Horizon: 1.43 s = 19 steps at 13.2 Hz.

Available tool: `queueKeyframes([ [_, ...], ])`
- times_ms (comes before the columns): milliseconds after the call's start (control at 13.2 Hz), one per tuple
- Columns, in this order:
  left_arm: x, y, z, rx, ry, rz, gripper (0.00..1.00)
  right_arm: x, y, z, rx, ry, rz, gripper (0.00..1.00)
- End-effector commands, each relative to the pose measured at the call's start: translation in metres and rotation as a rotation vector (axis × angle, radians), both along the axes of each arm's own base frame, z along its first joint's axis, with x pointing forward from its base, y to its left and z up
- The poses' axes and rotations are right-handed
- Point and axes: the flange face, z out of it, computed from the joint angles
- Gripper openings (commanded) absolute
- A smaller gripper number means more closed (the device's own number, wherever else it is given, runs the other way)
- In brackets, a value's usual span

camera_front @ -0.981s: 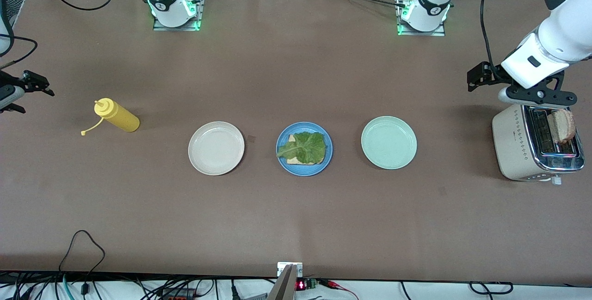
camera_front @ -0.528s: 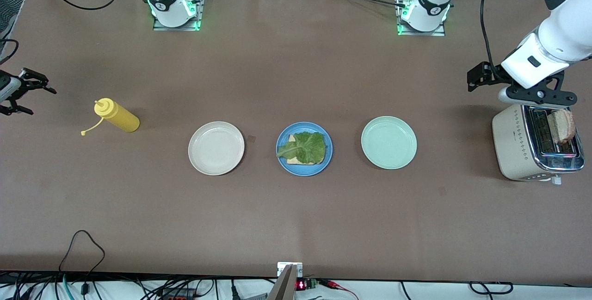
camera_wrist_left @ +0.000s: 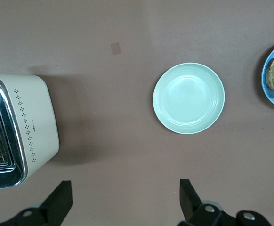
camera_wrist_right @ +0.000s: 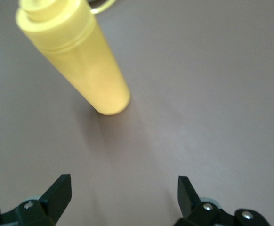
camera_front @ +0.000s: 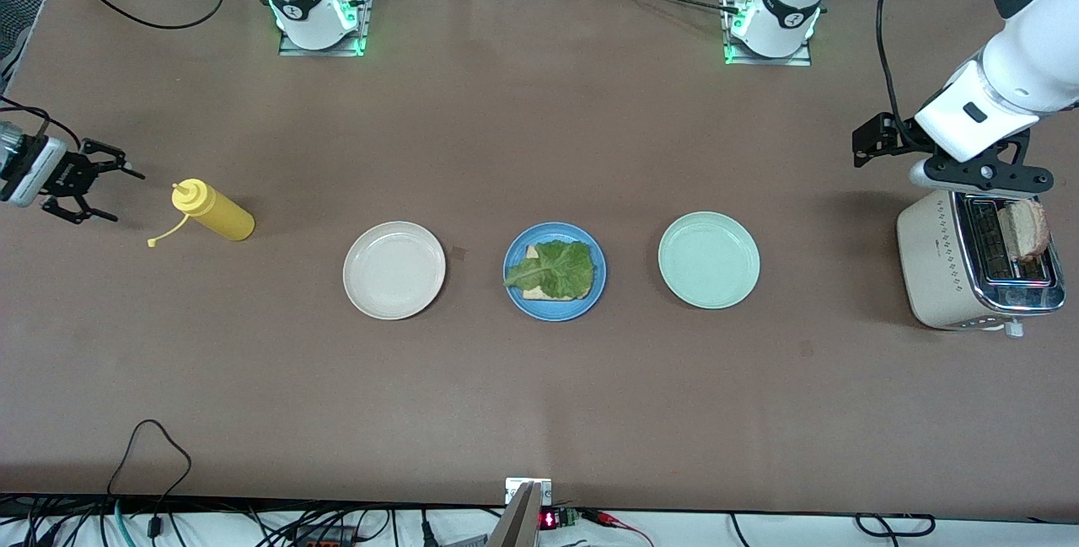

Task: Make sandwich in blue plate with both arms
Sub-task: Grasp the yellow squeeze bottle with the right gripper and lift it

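The blue plate (camera_front: pixel 592 298) sits mid-table with one toast slice (camera_front: pixel 532 292) on it, mostly covered by a ruffled green lettuce leaf (camera_front: pixel 554 269). A second bread slice (camera_front: pixel 1024 228) stands in the cream toaster (camera_front: pixel 931 265) at the left arm's end. My left gripper (camera_front: pixel 980 183) hangs open and empty over the toaster's edge; its wrist view (camera_wrist_left: pixel 125 193) shows bare table between the fingers, the toaster (camera_wrist_left: pixel 33 132) and the blue plate's rim (camera_wrist_left: pixel 265 89). My right gripper (camera_front: pixel 116 193) is open and empty beside the yellow bottle (camera_front: pixel 215 211), which also shows in its wrist view (camera_wrist_right: pixel 78 61).
A cream plate (camera_front: pixel 394 270) lies beside the blue plate toward the right arm's end. A pale green plate (camera_front: pixel 709 260) lies toward the left arm's end and shows in the left wrist view (camera_wrist_left: pixel 189 98). The yellow bottle stands upright.
My right gripper has moved in from the table's end toward the yellow bottle. The left arm and everything on the table have stayed put.
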Motion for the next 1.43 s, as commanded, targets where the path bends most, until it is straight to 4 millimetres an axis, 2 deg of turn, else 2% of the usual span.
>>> queueKeyframes([
  [0, -0.001, 0.001, 0.002, 0.001, 0.004, 0.006, 1.00, -0.007, -0.007, -0.030, 0.160, -0.076, 0.033, 1.00],
  [226, -0.001, 0.001, 0.002, 0.001, 0.004, 0.006, 1.00, -0.006, -0.006, -0.041, 0.261, -0.151, 0.100, 1.00],
  [453, -0.001, 0.002, 0.002, 0.001, 0.004, 0.009, 1.00, 0.006, -0.011, -0.055, 0.360, -0.238, 0.173, 1.00],
  [528, -0.001, 0.002, 0.002, 0.001, 0.004, 0.009, 1.00, 0.013, -0.005, -0.062, 0.408, -0.271, 0.193, 1.00],
  [830, -0.001, 0.002, 0.001, 0.001, 0.005, 0.009, 1.00, 0.006, 0.008, -0.091, 0.523, -0.320, 0.208, 1.00],
  [1057, 0.000, 0.002, 0.002, 0.001, 0.004, 0.009, 1.00, 0.006, 0.010, -0.097, 0.534, -0.337, 0.218, 1.00],
  [1358, -0.001, 0.002, 0.003, 0.001, 0.004, 0.009, 1.00, 0.024, 0.046, -0.105, 0.591, -0.361, 0.270, 1.00],
])
